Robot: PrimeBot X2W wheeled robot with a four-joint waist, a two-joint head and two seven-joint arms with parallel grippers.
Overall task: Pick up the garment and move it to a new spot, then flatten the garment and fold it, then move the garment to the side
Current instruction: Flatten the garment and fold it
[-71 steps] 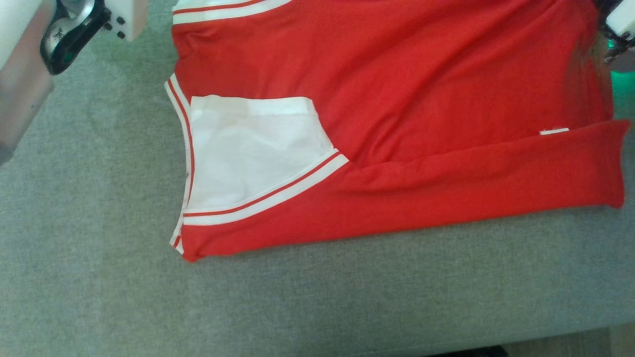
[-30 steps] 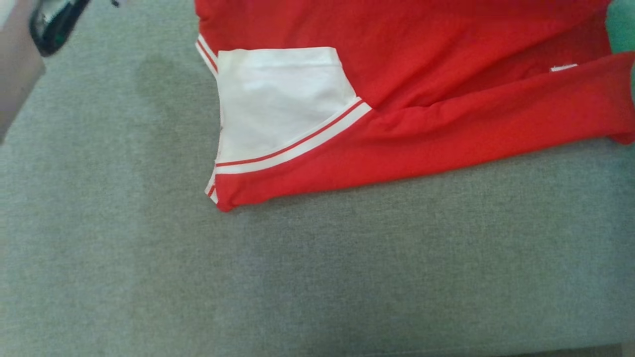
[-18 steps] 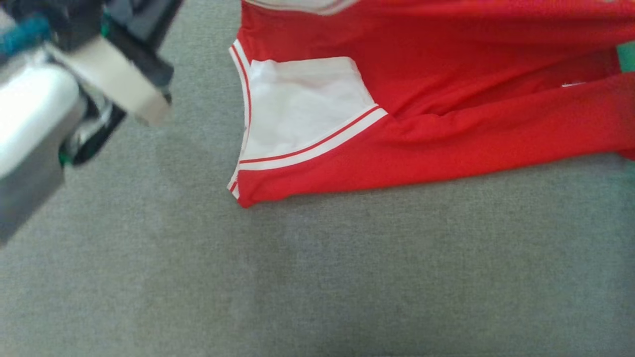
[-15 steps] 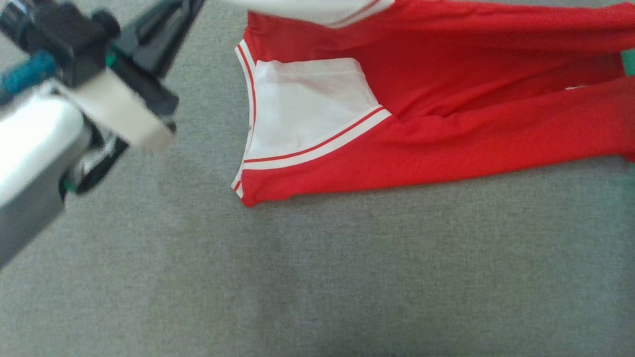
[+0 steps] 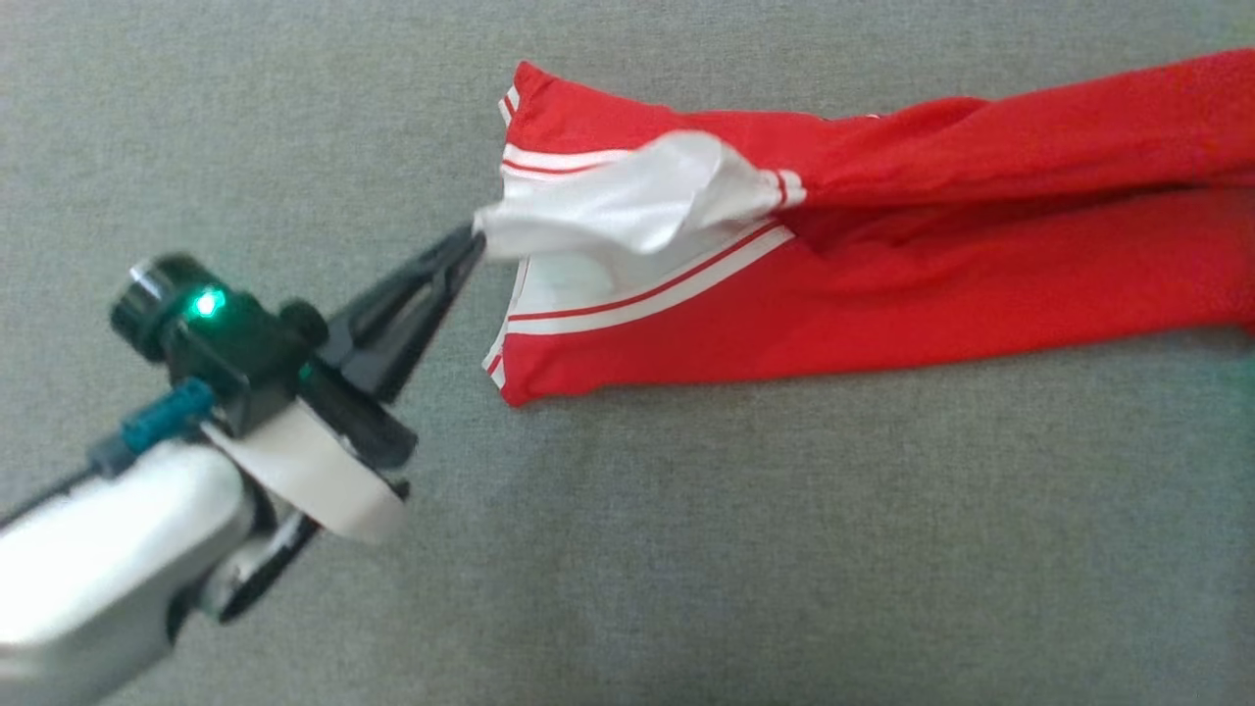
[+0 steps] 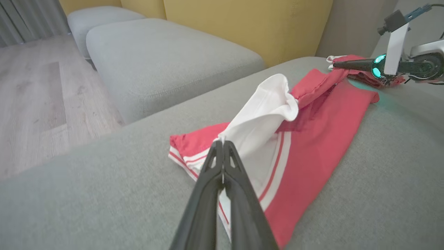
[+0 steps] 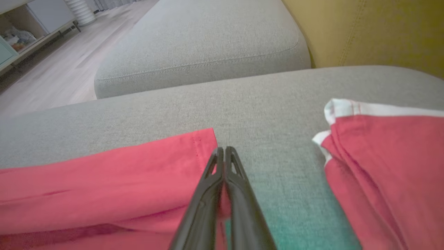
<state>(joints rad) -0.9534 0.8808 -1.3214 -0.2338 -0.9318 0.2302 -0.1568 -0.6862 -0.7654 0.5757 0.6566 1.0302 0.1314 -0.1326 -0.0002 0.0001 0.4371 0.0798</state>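
A red garment (image 5: 882,284) with a white panel (image 5: 627,211) and striped white trim lies bunched lengthwise on the grey cushion (image 5: 686,539). My left gripper (image 5: 476,240) is shut on the edge of the white panel, holding it lifted and stretched off the garment's left end; the left wrist view shows the pinch (image 6: 222,142) and the garment (image 6: 312,139). My right gripper (image 7: 224,149) is shut on a red fold of the garment (image 7: 104,173), near a hemmed edge. It also appears in the left wrist view (image 6: 334,64), at the garment's far end.
A yellow backrest (image 6: 242,24) rises behind the cushion. A second grey seat (image 6: 166,59) stands beside it across a gap, with wooden floor (image 6: 34,97) beyond. A low cabinet (image 7: 20,31) stands far off.
The head camera has shifted. My left gripper has come into view holding the white panel and drawn it over the near half, so the garment is now narrower and bunched.
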